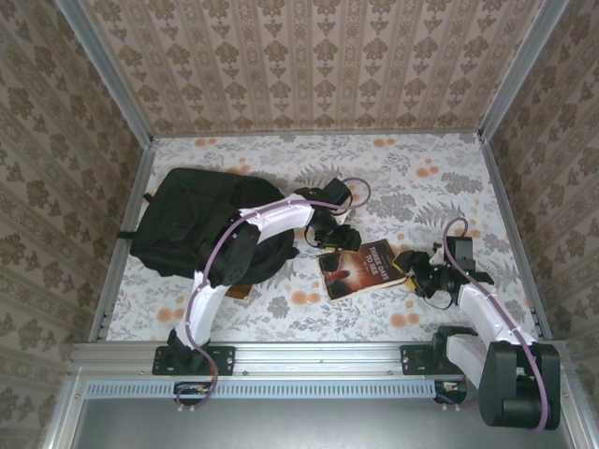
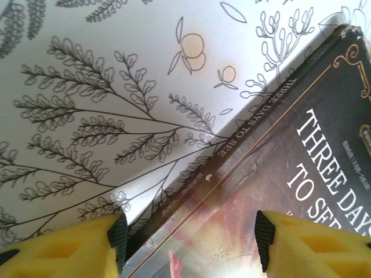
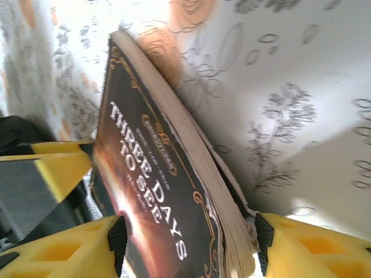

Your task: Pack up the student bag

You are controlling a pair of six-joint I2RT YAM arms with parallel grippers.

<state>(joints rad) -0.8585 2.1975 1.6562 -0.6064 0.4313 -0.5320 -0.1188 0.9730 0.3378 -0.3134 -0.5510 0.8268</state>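
One student bag [image 1: 182,220] near left pincer [image 1: 342,238]

White-shelled arms [image 1: 271,220] with purple cables [image 1: 217,248], black joints [image 1: 239,257], yellow fingers [image 2: 64,249]

Black student bag [image 1: 187,220] — white floral table [image 1: 421,192] — dark, gold-trimmed book [image 1: 360,267].
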